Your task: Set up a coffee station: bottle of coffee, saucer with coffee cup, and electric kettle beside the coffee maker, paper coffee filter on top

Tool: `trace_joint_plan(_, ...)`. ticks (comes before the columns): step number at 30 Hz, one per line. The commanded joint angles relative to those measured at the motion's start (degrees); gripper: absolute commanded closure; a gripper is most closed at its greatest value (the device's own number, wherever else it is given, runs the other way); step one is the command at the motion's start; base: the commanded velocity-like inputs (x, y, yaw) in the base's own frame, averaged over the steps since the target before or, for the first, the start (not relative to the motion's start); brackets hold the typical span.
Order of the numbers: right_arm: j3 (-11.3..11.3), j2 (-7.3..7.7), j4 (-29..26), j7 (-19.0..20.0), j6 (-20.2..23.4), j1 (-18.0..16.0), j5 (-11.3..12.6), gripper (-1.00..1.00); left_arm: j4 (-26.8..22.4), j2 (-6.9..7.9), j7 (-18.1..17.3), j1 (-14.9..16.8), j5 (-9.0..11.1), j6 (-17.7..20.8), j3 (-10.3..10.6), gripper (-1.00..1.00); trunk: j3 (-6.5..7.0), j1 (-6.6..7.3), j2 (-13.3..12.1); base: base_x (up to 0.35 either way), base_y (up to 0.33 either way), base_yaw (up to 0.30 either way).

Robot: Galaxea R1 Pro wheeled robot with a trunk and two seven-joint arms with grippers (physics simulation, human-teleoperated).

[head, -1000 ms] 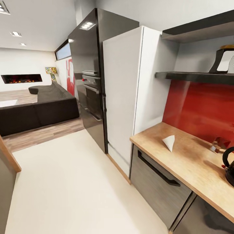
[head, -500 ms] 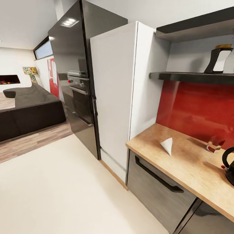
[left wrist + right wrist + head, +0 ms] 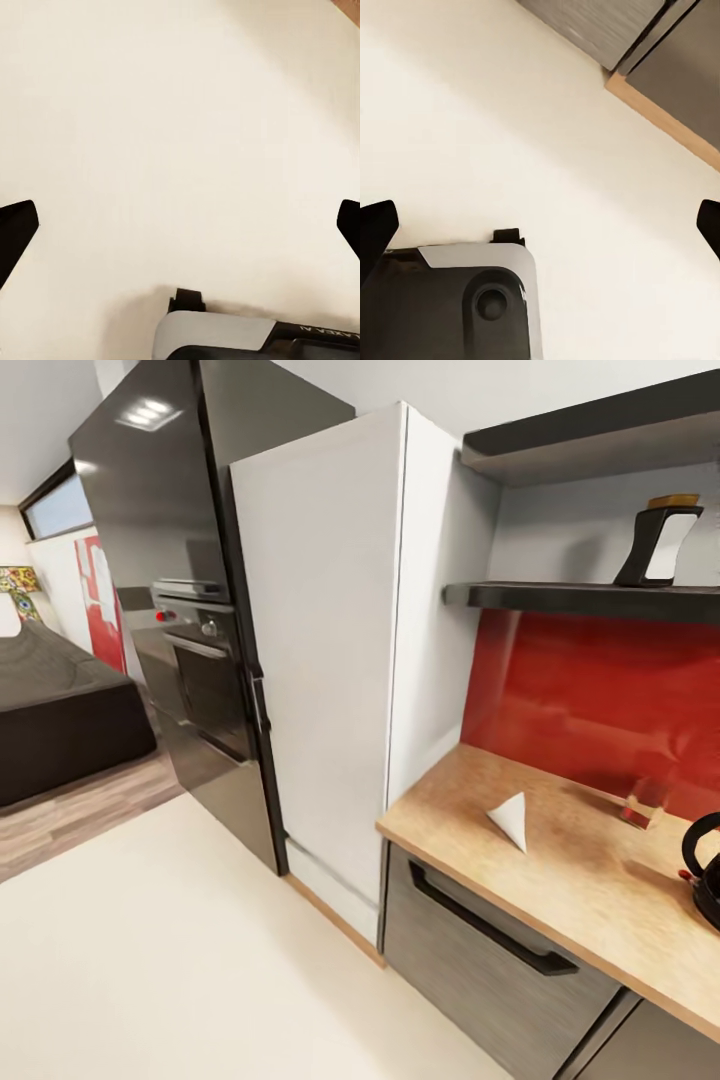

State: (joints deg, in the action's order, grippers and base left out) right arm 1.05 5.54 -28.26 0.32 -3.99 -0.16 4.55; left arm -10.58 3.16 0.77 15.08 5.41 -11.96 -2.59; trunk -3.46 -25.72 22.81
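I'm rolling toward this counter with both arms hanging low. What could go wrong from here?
1. The paper coffee filter lies loose near the countertop front edge; a careless approach could knock it off.
2. The electric kettle is cut off at the frame edge, so a reach there would be poorly seen.
3. Both grippers point at the floor with fingers spread; the right one is close to the cabinet base and could clip it.

partly readable text, faint lettering on robot base (image 3: 315, 330), 'AXEA AI'
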Motion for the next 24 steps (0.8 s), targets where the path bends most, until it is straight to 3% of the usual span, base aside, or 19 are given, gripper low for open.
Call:
trace_joint_plan(1,0.0,0.0,-0.04,0.03,-0.14,-0.02,0.47,-1.0,0.04,0.0,-0.07,0.04,0.57,-0.17,0.04,-1.0,-0.11,-0.06,0.11,0.28,0.236,-0.263)
trace_joint_plan(17,0.0,0.0,-0.04,0.05,-0.14,-0.02,0.55,-1.0,0.04,-0.08,-0.07,0.04,0.33,-0.17,0.04,-1.0,-0.11,-0.06,0.11,0.265,0.239,-0.263)
trace_joint_plan(24,-0.14,-0.62,0.04,0.11,-0.14,-0.02,0.63,-1.0,-0.05,0.71,-0.04,0.04,0.22,-0.17,-0.02,-1.0,-0.11,-0.06,0.11,0.105,0.103,-0.263)
